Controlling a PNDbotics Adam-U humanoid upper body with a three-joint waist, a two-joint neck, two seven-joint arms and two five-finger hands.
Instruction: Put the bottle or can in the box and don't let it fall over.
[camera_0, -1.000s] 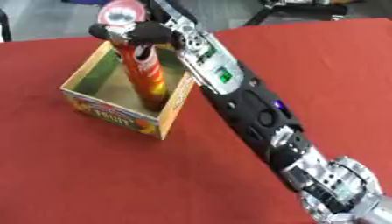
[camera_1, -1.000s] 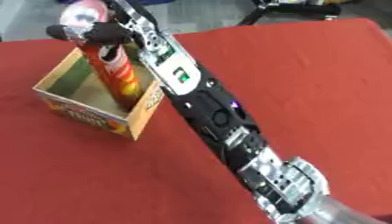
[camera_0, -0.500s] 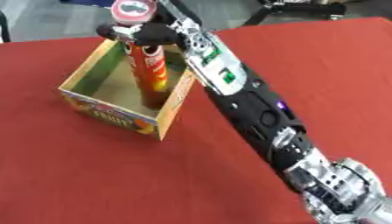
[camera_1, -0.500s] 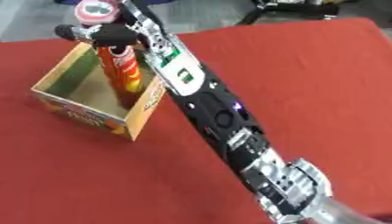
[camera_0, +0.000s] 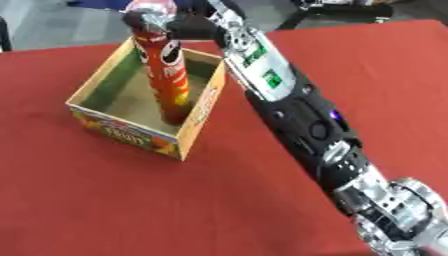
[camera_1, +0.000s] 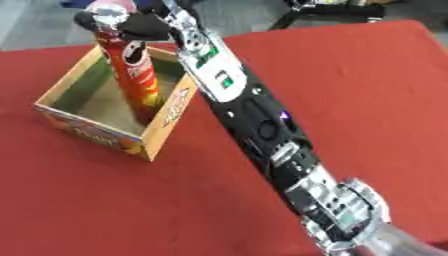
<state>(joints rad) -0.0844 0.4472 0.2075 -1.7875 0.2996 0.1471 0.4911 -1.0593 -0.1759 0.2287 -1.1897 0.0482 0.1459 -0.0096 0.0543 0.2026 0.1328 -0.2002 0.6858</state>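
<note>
A tall red and orange chip can (camera_0: 166, 75) with a silver top stands upright inside an open cardboard box (camera_0: 122, 132), its base on the box floor. My right hand (camera_0: 188, 27) reaches in from the lower right along a long black arm. Its fingers are curled round the can's upper end, just below the lid. The box has printed yellow and orange outer walls and sits on the red table. My left hand shows in neither view.
The red tablecloth (camera_0: 105, 200) spreads out in front of and to the right of the box. My right forearm (camera_0: 302, 115) crosses the table diagonally beside the box's right wall. Dark chair legs (camera_0: 350, 7) stand beyond the table's far edge.
The can has stayed standing in the box, my right hand still round its top. The box has not moved.
</note>
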